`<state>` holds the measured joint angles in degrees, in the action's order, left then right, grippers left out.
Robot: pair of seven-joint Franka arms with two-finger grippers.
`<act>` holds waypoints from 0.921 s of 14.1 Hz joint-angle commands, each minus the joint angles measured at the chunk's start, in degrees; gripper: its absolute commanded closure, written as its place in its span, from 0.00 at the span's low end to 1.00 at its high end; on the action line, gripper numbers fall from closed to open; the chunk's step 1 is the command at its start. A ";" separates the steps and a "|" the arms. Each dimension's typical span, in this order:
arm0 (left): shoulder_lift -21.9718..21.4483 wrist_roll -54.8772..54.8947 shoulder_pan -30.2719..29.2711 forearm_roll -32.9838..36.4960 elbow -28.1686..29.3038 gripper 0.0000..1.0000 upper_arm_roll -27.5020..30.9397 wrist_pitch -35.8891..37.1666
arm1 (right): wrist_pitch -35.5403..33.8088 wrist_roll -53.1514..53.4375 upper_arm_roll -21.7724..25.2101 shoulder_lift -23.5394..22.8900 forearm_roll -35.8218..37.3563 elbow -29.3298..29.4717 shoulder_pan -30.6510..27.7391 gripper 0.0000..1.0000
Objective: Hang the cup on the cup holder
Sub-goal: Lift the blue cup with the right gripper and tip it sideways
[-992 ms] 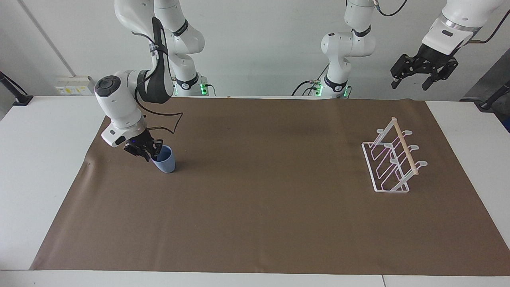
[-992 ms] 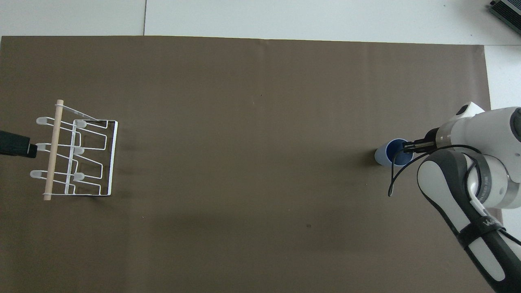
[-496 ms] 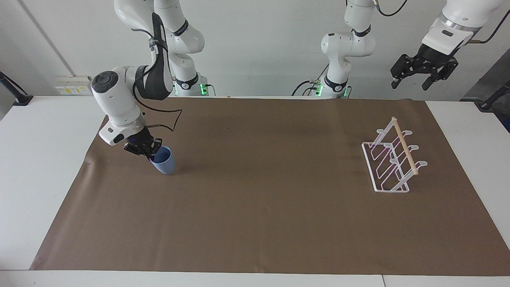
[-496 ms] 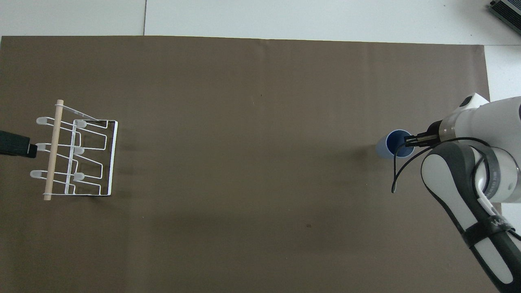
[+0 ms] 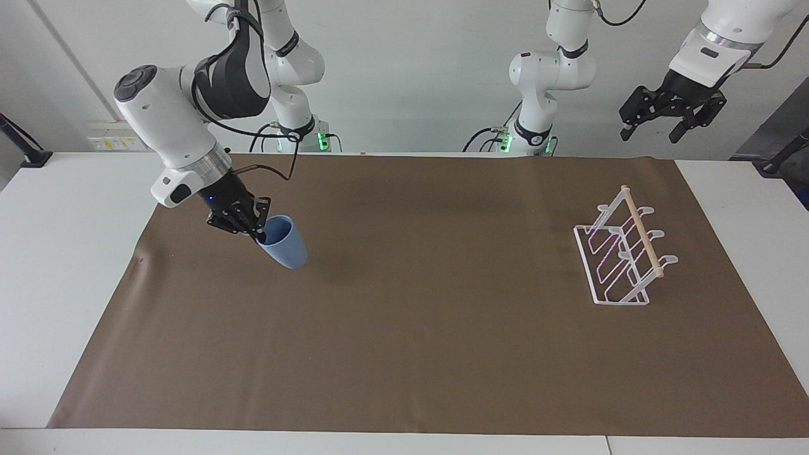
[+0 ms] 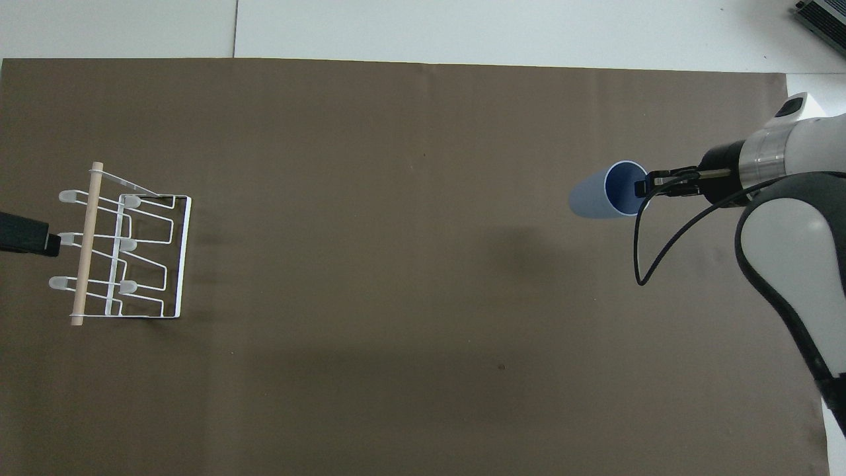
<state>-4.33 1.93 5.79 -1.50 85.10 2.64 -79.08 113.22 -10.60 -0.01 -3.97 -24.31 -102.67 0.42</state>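
Note:
My right gripper [image 5: 258,234] is shut on the rim of the light-blue cup [image 5: 285,245] and holds it tilted in the air over the brown mat, at the right arm's end of the table. The overhead view shows the cup [image 6: 598,194] with its mouth turned toward the right gripper [image 6: 642,187]. The white wire cup holder [image 5: 622,249] with its wooden rod stands on the mat at the left arm's end; it also shows in the overhead view [image 6: 122,251]. My left gripper [image 5: 654,131] is open and waits high in the air, over the table's edge near the holder.
The brown mat [image 5: 411,328] covers most of the white table [image 5: 63,253]. A black part of the left arm [image 6: 23,235] shows at the overhead view's edge beside the holder.
My right gripper has lifted the cup off the mat and carried it up and a little toward the left arm's end, tilting it more. The left arm has not moved.

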 commanded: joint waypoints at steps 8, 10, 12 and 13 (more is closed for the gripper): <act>-0.24 -30.18 2.64 -10.25 0.59 0.00 -3.43 -5.20 | -12.13 -2.41 -0.34 2.39 -38.50 -4.29 1.43 1.00; 0.46 -42.38 3.17 -13.34 0.77 0.00 -6.23 -7.74 | -12.93 -3.20 -0.34 2.56 -44.39 -6.21 1.60 1.00; 0.99 -55.12 3.26 -17.91 0.68 0.00 -7.99 -11.87 | -12.58 -3.99 -0.34 2.91 -52.98 -9.29 2.48 1.00; 1.08 -61.97 3.35 -19.23 0.77 0.00 -9.05 -14.50 | -11.97 -4.95 -0.34 3.17 -55.64 -10.26 3.70 1.00</act>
<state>-3.31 -48.62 8.38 -17.96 85.22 -5.43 -89.29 100.73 -12.47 -0.29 -3.29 -73.80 -108.29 3.05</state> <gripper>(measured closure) 0.000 0.956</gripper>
